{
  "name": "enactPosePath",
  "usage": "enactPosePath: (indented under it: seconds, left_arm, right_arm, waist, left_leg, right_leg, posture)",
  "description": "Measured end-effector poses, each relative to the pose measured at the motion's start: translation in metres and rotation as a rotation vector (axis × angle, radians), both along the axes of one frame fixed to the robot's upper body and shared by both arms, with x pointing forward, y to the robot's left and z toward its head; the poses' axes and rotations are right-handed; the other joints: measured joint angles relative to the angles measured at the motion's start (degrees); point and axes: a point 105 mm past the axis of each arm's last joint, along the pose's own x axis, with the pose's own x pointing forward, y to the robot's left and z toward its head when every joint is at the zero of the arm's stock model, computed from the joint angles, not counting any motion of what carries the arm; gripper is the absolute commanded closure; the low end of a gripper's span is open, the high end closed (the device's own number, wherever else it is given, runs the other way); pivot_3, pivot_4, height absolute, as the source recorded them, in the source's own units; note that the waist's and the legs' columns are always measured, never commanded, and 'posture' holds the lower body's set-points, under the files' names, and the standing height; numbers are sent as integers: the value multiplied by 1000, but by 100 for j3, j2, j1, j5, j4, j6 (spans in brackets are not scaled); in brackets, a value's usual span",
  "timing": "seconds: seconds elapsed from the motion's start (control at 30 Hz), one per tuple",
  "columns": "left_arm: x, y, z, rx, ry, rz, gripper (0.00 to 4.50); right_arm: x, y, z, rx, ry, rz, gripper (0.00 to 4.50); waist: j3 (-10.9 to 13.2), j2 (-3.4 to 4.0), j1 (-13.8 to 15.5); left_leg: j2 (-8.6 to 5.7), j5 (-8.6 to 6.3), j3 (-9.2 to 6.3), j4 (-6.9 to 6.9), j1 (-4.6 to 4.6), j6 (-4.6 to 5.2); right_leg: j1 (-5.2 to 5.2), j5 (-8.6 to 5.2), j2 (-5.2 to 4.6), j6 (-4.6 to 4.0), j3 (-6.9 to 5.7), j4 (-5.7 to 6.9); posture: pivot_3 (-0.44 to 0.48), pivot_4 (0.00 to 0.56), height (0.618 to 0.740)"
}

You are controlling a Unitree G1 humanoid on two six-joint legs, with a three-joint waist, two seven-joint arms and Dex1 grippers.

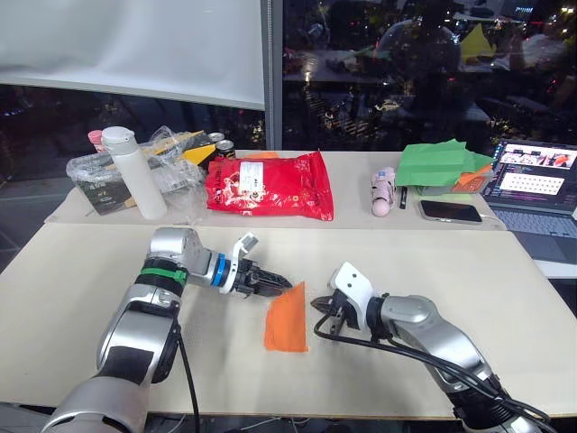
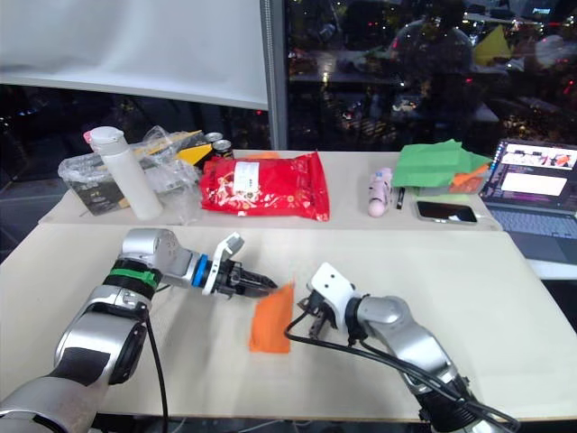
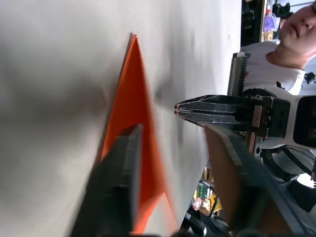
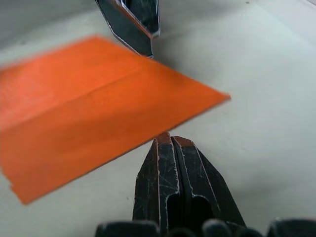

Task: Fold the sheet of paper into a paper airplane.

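A pale beige table (image 1: 505, 298) stood before a dark window (image 1: 397, 72) that mirrored indoor lights, with a white roller blind (image 1: 135, 45) drawn partway down over its left pane. A second tabletop (image 1: 352, 194) butted against the far edge (the seam ran straight across). The light was even overhead.

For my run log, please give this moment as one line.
orange paper: folded, on table | left end effector: open, at its pointed end | right end effector: shut, beside its edge
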Motion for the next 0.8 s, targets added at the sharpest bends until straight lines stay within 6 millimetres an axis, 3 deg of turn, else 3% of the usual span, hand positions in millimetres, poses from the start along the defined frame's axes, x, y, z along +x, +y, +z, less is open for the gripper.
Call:
enactPosePath:
  seconds: [0.1,0.5,0.67,0.8]
  left_arm:
    - [-2,-1,-2,9,10,-17,4461]
    - [-3,4,-3,5,21,-14,4461]
    - [10,14,1,-60,55,154,4461]
    - [8,3,1,-195,-1,259,4461]
  right_arm:
    - [0,-1,0,-2,2,-7,4500]
    - [0,-1,-1,-3,5,-8,4500]
    - [1,-2,0,-8,2,-10,4500]
    - [4,-5,3,-13,-15,-26,4500]
  waist:
    - [0,0,0]
    - [0,0,-1]
    - [0,0,-6]
    - [-3,4,22]
  left_leg:
    - [0,0,0,0,0,0]
    - [0,0,0,1,-1,0]
    - [0,1,-1,1,1,1]
    - [1,1,0,4,4,1]
  right_leg:
    - [0,0,0,0,0,0]
    - [0,0,0,0,0,0]
    - [0,0,0,1,0,3]
    - [12,3,-6,0,1,4]
  posture:
    - [0,150,715]
    - [0,150,715]
    - [0,150,715]
    - [0,150,715]
